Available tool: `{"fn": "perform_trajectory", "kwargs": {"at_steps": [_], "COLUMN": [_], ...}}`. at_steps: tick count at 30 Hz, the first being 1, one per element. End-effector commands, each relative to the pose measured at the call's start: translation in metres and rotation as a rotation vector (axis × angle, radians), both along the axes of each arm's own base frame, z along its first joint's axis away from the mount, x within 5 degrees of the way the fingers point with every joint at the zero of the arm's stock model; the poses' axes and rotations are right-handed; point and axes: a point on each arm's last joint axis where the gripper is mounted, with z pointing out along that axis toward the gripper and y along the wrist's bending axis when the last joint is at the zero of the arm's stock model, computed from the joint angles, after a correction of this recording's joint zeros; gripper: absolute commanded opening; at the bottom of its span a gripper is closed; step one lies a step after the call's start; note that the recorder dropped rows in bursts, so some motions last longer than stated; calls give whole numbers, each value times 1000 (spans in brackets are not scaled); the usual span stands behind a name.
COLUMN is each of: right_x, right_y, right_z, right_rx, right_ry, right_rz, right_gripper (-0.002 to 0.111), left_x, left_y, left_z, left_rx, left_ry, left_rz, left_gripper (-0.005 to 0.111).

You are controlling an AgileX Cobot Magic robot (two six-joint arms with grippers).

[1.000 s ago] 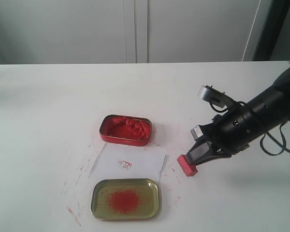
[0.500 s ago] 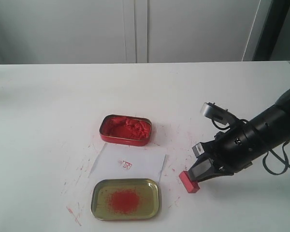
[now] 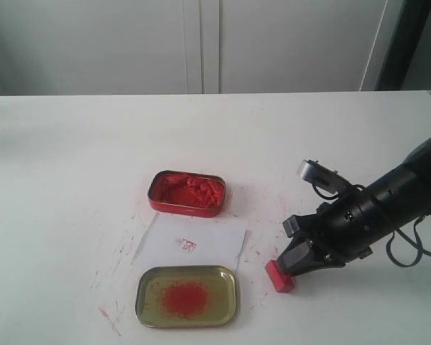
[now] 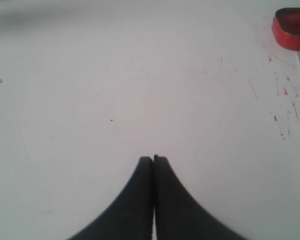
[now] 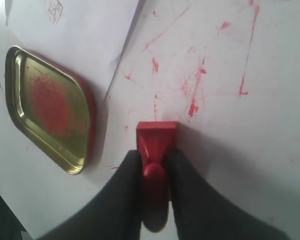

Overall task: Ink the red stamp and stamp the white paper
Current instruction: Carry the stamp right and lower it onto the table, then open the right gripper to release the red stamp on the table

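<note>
Okay, so starting closest to the camera: the gold-coloured tin lid [image 3: 187,296] lies open side up at the front of the table [image 3: 72,158], with a red ink blotch in the middle of it. Red smears [image 3: 109,320] streak the tabletop by its front left corner.

Just to the right of the lid, and apart from it, is the red stamp [image 3: 279,276]. It's tipped on its side on the table and its knob points back into the right gripper [image 3: 286,266], which comes in low from the right. In the right wrist view the two dark fingers [image 5: 125,190] sit close on either side of the knob. I honestly can't tell if they're squeezing it or just flanking it.

Next back is the white paper [image 3: 215,241], lying flat with a tiny red mark [image 3: 188,245] near its middle. Its front edge meets the lid's back rim; can't say if the lid overlaps it. The stamp is off the paper, past its right corner, with more red streaks on the bare table between them.

Behind the paper, right at its far edge, sits the red tin [image 3: 187,192], full of lumpy red paste.

The left gripper [image 4: 153,159] only shows in its own wrist view, fingers pressed together over bare table, well away from the tin.

Pale cabinet doors [image 3: 201,43] are at the very back.
</note>
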Motion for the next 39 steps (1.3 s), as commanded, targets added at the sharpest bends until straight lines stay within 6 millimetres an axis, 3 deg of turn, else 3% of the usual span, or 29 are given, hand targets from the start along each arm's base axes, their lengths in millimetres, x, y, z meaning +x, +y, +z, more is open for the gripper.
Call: {"fn": "perform_trajectory", "kwargs": {"at_steps": [1,7,18,26,30,39], "right_x": [1,2,8,9,9,6], "right_y": [-3,-5,-26,-28,-28,-27], "right_z": [-1,-2,11,13,13,13], "right_rx": [-18,-45,-79,-81,-82,-69], "right_ry": [-7,-19,-82,-89,-88,-68], "right_rz": [-13,-25,-103,-110,-106,-80], "right_gripper": [25,36,37,37,29,1], "left_x": [0,0,0,0,0,0], "left_y": [0,0,0,0,0,0], "left_z": [-2,-2,-2,-2,-2,-2], "left_rx": [-15,-15,-15,-15,-15,-15], "left_ry": [-1,-1,-1,-1,-1,-1], "left_rz": [5,5,5,5,5,5], "left_gripper": [0,0,0,0,0,0]}}
